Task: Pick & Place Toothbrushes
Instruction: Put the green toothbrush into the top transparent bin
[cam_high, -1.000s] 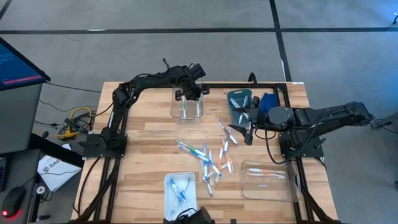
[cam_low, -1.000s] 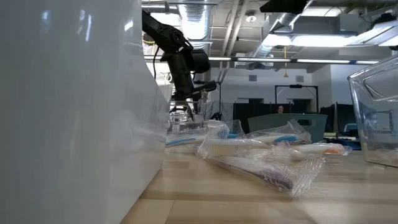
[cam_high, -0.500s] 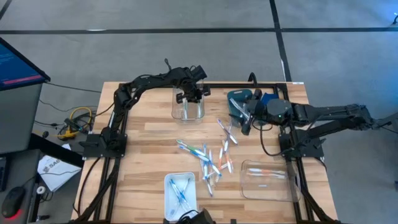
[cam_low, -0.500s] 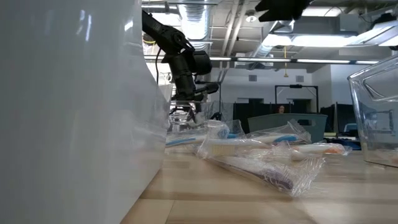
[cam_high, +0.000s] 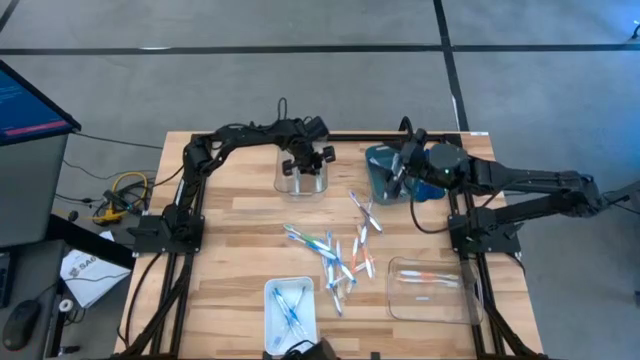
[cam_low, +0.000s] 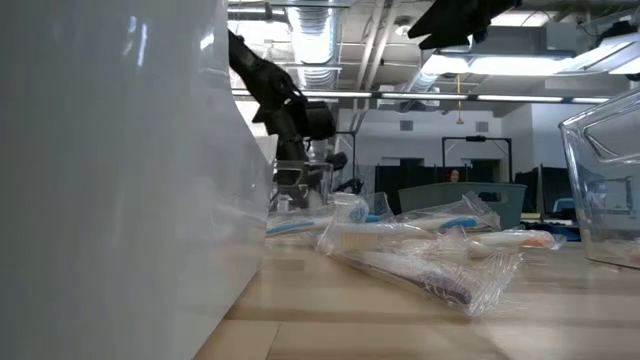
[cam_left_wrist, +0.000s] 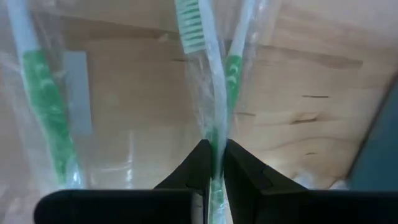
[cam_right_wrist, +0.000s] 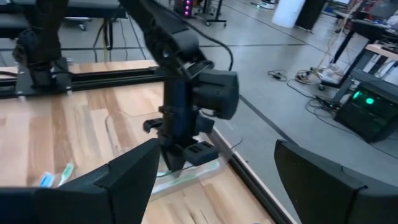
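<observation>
Since a second ago the right gripper (cam_high: 400, 172) has moved back a little to hang over the teal bin (cam_high: 383, 178) near the back edge, fingers spread wide and empty. Left gripper (cam_high: 303, 167) hangs inside the clear container (cam_high: 301, 180) at the back edge, pinching a wrapped green toothbrush (cam_left_wrist: 205, 50). Loose toothbrushes (cam_high: 335, 256) clutter the table's middle; two more bins stand along the front edge.

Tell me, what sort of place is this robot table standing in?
Probably a robotics lab or workshop in an open office hall. Bare ducts run under the ceiling, desks with monitors fill the back, and a computer box with a green light sits on the grey floor.
</observation>
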